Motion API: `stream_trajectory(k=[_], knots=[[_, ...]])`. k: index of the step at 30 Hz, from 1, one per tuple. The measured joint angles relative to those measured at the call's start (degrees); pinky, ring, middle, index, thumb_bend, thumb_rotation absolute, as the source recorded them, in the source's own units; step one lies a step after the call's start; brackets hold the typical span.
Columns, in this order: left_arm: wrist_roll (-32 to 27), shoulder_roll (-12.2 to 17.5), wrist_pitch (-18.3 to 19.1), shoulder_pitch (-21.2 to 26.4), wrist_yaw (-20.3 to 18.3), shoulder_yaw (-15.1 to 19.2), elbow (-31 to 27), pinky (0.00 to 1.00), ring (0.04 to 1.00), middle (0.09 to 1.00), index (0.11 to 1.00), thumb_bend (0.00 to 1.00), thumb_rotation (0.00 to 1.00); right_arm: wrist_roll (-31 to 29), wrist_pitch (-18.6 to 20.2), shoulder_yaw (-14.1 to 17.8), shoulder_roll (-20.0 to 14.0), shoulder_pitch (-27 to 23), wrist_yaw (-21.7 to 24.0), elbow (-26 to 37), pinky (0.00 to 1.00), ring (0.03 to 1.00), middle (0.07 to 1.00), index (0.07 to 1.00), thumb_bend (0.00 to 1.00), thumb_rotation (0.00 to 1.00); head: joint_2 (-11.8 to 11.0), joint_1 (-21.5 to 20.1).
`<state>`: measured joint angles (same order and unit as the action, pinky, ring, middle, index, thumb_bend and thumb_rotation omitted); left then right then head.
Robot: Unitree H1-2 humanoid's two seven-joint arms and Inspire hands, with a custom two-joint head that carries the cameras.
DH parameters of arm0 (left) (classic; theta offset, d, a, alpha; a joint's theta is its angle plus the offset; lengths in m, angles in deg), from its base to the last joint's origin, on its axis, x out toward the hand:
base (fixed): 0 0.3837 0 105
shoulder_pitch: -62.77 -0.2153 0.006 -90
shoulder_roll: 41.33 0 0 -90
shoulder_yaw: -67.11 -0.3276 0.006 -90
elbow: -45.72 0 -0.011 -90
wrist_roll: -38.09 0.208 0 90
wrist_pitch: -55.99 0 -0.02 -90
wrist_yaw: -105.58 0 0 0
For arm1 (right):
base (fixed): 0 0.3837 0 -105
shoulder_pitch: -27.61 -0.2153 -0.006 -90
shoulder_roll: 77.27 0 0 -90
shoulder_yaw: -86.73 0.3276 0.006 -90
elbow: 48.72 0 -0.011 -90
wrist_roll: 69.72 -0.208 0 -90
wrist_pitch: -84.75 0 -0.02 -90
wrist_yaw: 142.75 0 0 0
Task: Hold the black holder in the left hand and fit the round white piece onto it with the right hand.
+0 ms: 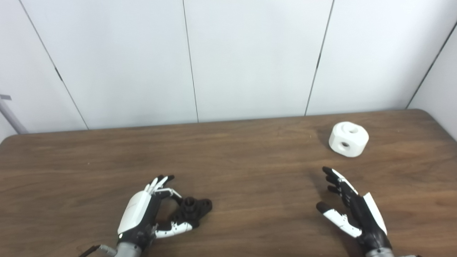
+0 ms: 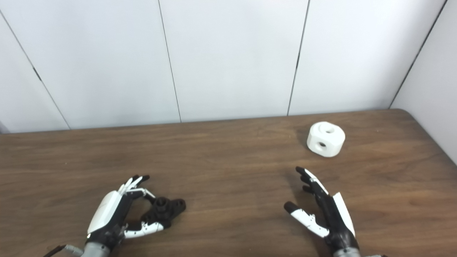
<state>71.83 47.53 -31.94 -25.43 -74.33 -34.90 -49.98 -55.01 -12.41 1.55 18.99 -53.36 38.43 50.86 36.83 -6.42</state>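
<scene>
The black holder [image 1: 192,208] lies on the wooden table [image 1: 250,178] at the near left. My left hand [image 1: 142,214] is cupped around its left side. The thumb [image 1: 175,228] reaches along the holder's near edge and the index finger bends down onto its far side, while the other fingers stay extended. The round white piece [image 1: 348,139], with a hole on top and one in its side, stands at the far right of the table. My right hand [image 1: 351,210] is open on the near right, fingers spread and pointing toward the white piece, well short of it and holding nothing.
White wall panels [image 1: 250,57] rise right behind the table's far edge. The table's rounded right corner [image 1: 428,112] is close to the white piece. Bare wood lies between the two hands.
</scene>
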Motion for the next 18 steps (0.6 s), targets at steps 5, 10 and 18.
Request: stream_trajectory(k=[5, 10, 18], knots=[[0.0, -0.1, -1.0, 0.2, 0.0, 0.1, 0.8, 1.00, 1.000, 0.936, 0.480, 0.52, 0.04, 3.0, -1.4, -0.5, -0.6, 0.1, -1.9, -0.2, 0.85, 0.903, 0.932, 0.898, 0.85, 0.68, -0.2, -4.2], [-0.6, 0.1, -2.2, 0.2, -0.2, 0.6, 1.3, 1.00, 1.000, 0.933, 0.481, 0.52, 0.04, 5.2, -2.8, 0.0, -0.6, -0.3, -6.5, -1.1, 0.94, 0.959, 0.954, 0.902, 0.93, 0.67, -0.5, -8.1], [-2.8, 0.9, -4.5, -0.2, -0.4, 1.5, 1.8, 1.00, 1.000, 0.926, 0.481, 0.52, 0.04, 5.9, -2.9, 5.6, -8.0, -3.2, -8.2, -5.4, 0.99, 0.997, 0.977, 0.876, 0.98, 0.64, -0.6, -9.6]])
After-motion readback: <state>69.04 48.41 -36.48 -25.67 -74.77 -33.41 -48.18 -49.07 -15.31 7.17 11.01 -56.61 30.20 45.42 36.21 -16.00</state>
